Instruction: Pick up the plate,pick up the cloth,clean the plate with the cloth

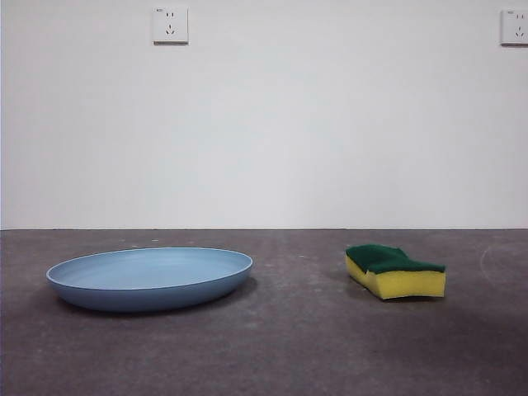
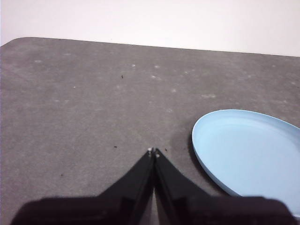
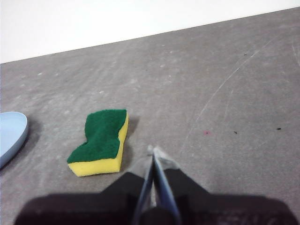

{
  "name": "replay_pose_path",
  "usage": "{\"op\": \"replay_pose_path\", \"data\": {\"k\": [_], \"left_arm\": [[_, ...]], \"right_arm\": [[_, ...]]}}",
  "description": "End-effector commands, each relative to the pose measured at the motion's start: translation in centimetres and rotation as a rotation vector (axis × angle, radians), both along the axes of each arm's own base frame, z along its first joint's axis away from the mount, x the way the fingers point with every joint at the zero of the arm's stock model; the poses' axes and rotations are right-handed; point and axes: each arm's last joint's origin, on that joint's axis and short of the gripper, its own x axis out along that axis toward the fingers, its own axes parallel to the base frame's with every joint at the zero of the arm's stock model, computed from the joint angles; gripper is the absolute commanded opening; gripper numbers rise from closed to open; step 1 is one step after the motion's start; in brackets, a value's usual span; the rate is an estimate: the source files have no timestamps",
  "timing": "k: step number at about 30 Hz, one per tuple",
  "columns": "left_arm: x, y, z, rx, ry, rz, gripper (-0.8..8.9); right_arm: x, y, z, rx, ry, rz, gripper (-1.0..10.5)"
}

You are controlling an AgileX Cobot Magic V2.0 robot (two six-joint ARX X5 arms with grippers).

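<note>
The light-blue plate [image 1: 150, 277] lies flat on the grey table at the left of the front view, and the left wrist view shows part of the plate [image 2: 248, 154] too. The cloth [image 1: 394, 269], a yellow sponge block with a dark green top, lies to its right. My left gripper [image 2: 153, 152] hangs shut above bare table beside the plate's rim, holding nothing. Over the table close to the cloth [image 3: 101, 140], my right gripper [image 3: 153, 151] is shut and empty. Neither arm shows in the front view.
A white wall rises behind the table, with a socket [image 1: 170, 25] high on it and another socket [image 1: 515, 26] at the right edge. The table's far edge [image 2: 140, 44] runs along the wall.
</note>
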Motion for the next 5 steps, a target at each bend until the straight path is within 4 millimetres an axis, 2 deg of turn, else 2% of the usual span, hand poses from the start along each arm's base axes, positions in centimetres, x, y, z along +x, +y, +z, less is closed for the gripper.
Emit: {"op": "replay_pose_path", "data": {"k": [1, 5], "left_arm": [[0.06, 0.02, -0.43, 0.010, 0.008, -0.003, -0.01], [0.06, 0.02, -0.43, 0.010, 0.008, -0.003, -0.01]], "right_arm": [[0.01, -0.02, -0.45, 0.006, 0.019, -0.005, 0.0], [0.01, -0.02, -0.45, 0.006, 0.019, -0.005, 0.0]]}}
